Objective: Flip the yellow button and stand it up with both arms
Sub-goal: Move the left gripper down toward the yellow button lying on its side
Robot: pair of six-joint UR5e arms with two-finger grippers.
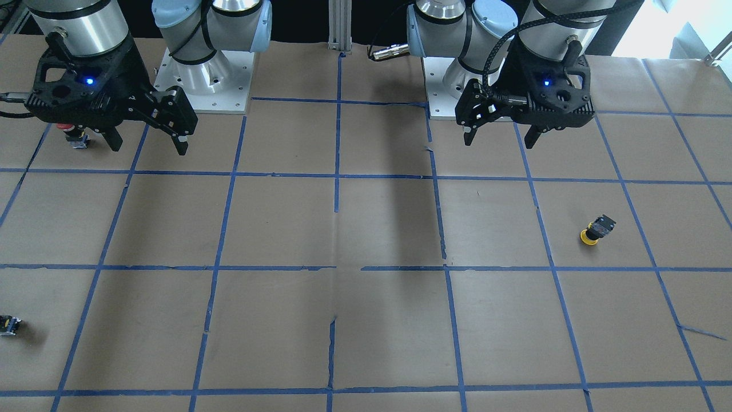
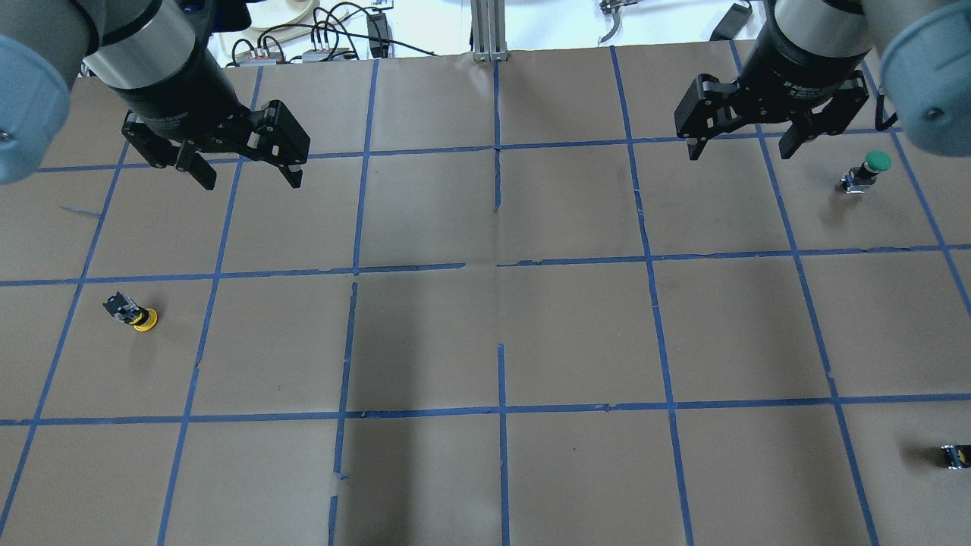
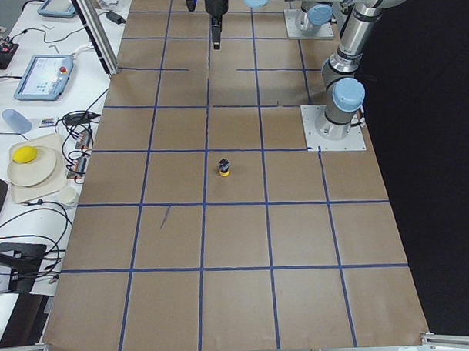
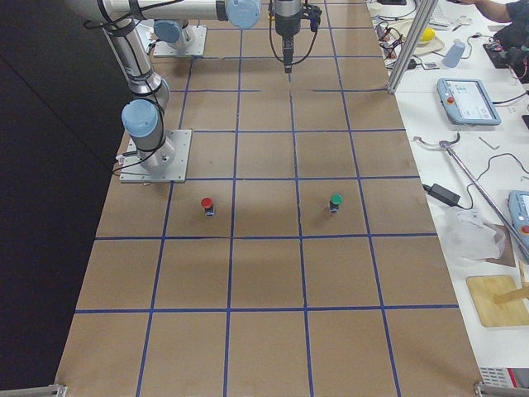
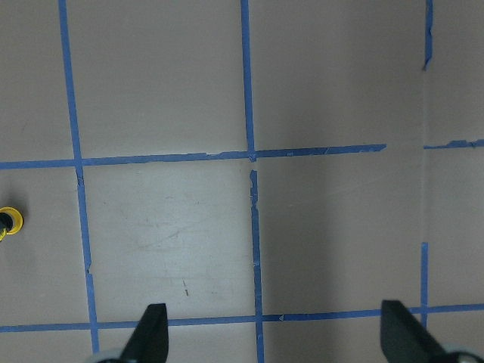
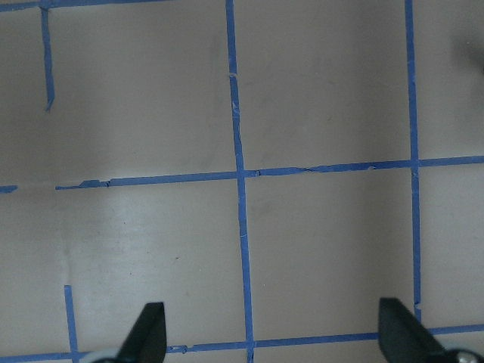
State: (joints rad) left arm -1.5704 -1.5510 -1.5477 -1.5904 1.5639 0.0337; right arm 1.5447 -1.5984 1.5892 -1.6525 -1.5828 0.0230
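Observation:
The yellow button (image 1: pixel 595 230) lies tipped over on the brown paper table, cap low and black body raised. It also shows in the overhead view (image 2: pixel 135 313), the exterior left view (image 3: pixel 225 168) and at the left edge of the left wrist view (image 5: pixel 7 223). My left gripper (image 1: pixel 498 140) (image 2: pixel 250 182) (image 5: pixel 276 340) is open and empty, high above the table and well away from the button. My right gripper (image 1: pixel 148 147) (image 2: pixel 740 152) (image 6: pixel 272 336) is open and empty, high over the other side of the table.
A red-capped button (image 1: pixel 71 134) (image 4: pixel 207 204) stands below the right gripper. A green-capped button (image 2: pixel 868 171) (image 4: pixel 335 201) stands near it. The green-capped button's small black body shows at the front view's edge. Blue tape lines grid the table.

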